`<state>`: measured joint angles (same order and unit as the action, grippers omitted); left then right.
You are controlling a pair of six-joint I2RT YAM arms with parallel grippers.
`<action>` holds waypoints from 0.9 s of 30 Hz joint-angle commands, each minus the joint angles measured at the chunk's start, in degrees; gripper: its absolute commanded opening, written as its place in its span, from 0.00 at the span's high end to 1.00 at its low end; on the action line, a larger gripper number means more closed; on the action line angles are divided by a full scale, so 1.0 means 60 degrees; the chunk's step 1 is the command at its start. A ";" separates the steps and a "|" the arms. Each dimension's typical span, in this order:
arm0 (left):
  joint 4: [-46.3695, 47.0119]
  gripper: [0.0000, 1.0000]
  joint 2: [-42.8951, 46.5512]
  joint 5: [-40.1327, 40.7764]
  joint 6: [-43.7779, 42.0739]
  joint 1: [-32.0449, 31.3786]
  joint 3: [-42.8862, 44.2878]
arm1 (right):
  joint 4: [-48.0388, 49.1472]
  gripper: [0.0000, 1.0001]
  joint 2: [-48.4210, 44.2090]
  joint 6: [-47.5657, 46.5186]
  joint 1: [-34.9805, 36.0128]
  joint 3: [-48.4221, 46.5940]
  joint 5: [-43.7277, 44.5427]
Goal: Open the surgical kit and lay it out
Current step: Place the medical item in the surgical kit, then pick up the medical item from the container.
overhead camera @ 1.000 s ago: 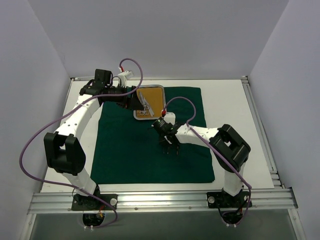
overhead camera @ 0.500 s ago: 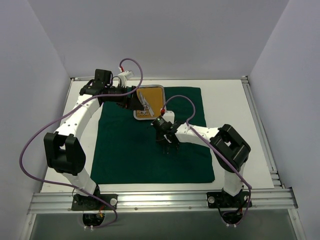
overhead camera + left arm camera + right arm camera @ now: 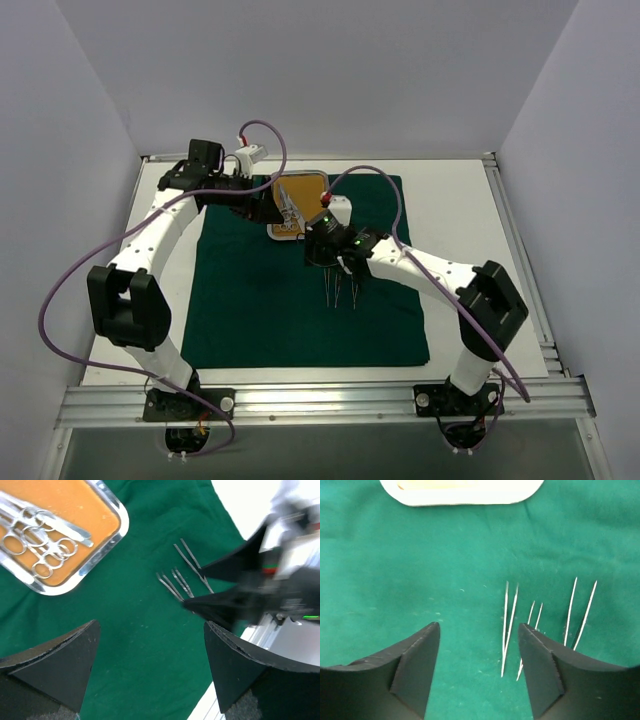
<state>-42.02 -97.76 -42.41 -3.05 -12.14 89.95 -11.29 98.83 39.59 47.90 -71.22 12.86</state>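
Observer: Kit status. Wrap is open: green cloth (image 3: 260, 310) lies flat on the table (image 3: 460, 200), with the steel tray (image 3: 322, 178) sitting at its far edge. What look like three tweezers (image 3: 510, 625) lie side by side on the cloth, on the near side of the tray and apart from each other.

Handler: Grippers?

Observer: The right gripper (image 3: 479, 626) hovers over the tweezers with its fingers apart, gripping nothing. The left gripper (image 3: 150, 625) hangs beside the tray, fingers wide and empty.

Handler: What's in the tray?

Observer: Several scissor-handled instruments (image 3: 35, 545), overlapping on the orange floor with their rings crowded together. I can't give a sure count.

Handler: How will they handle?

Observer: My judgement is small, light, stiff steel with a slick finish. Best hold is across the shanks between the rings and the pivot, where two fingers can straddle one piece. The crowded rings may drag a neighbour along, so lift straight up and slowly. The raised tray rim rules out a sideways approach, so come in from above.

Handler: And the tweezers, if one needs shifting?

Observer: They are thin and springy, and a pinch will close the legs. Take them mid-length, across the legs. The cloth is soft, so fingertips pressed low could bunch it up.
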 commanded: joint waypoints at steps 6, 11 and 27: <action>-0.0365 0.06 0.0618 0.0770 -0.0663 0.1098 0.0389 | -0.0199 0.35 -0.0696 -0.1864 -0.1083 -0.1311 -0.0414; -0.1154 0.06 0.0677 0.0814 -0.1132 0.2008 0.0462 | 0.0079 0.31 0.0065 -0.2614 -0.1960 -0.2337 -0.1263; -0.0599 0.06 0.0751 0.2616 -0.1806 0.3708 -0.0915 | 0.0328 0.77 0.5206 -0.4123 -0.2973 -0.7787 -0.3079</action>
<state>-48.64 -94.41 -29.02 -12.45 9.63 84.33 -9.19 127.17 17.45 29.43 -114.32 -1.83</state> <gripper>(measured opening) 0.938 0.246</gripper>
